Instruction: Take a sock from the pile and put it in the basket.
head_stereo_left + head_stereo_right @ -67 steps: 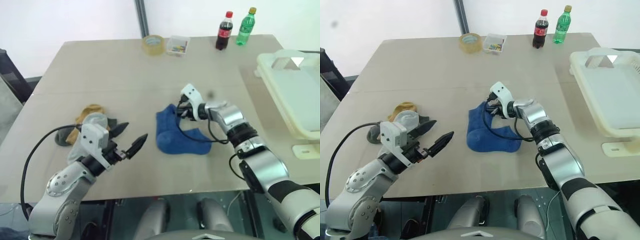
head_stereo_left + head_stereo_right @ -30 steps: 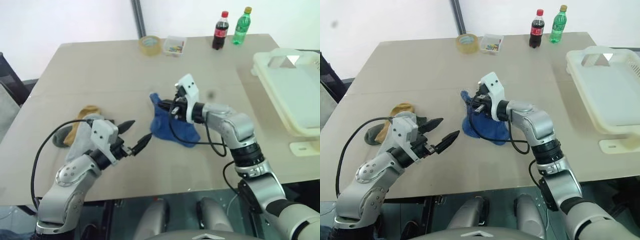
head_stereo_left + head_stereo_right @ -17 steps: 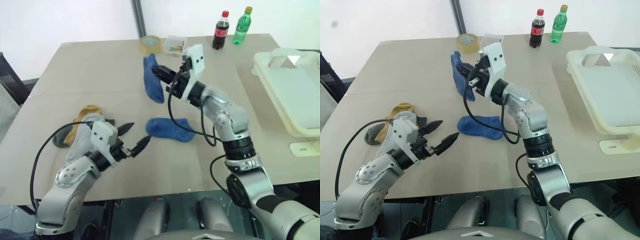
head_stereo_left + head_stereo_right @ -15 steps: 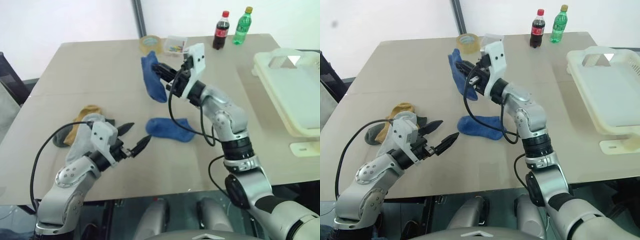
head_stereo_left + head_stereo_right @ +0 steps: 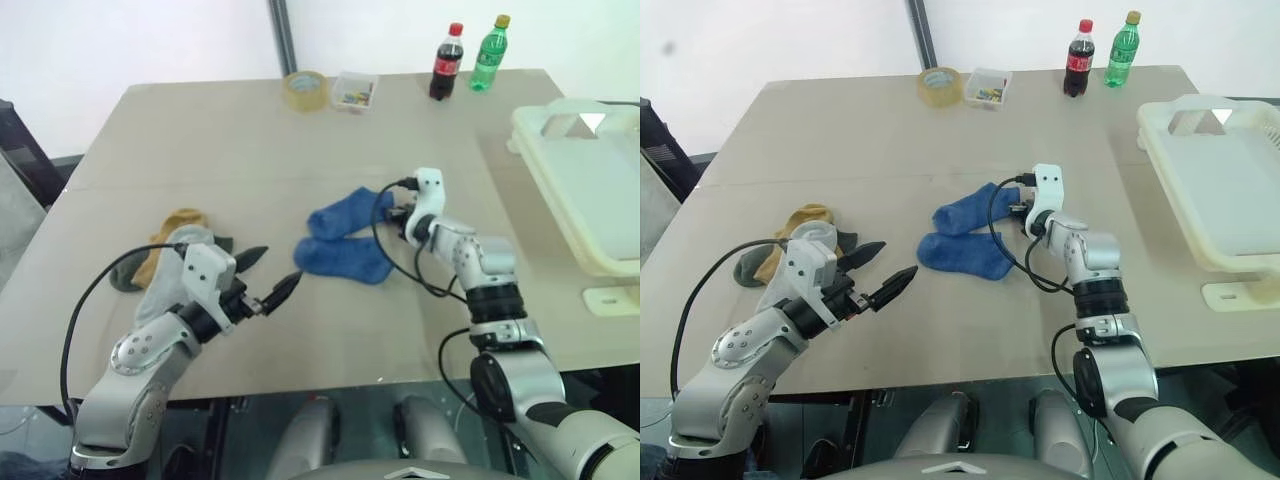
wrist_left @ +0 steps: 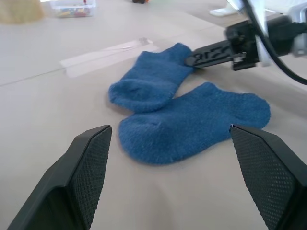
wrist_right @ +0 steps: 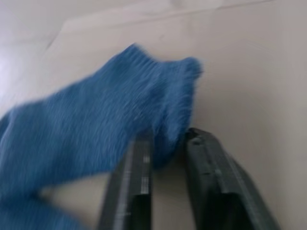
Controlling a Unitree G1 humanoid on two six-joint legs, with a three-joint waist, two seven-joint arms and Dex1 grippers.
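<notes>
Watching my right gripper (image 7: 165,158): it barely pinches a blue sock's (image 5: 345,214) cuff at frame centre. Lifting could drop it short of the basket (image 5: 590,190); my left gripper (image 5: 268,272) is spread.

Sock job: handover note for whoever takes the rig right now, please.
Left end effector: open, holding nothing, hovering over the table between the pile and the two blue socks.
Right end effector: fingers slightly apart around the cuff of the upper blue sock; whether it grips, I cannot tell.
That sock lies on the table, overlapping the lower blue sock.
Basket: at the table's right edge; no sock seen in it.
Done: two blue socks drawn away from the pile.
Left: secure one sock, carry it right, drop it in the basket.
</notes>
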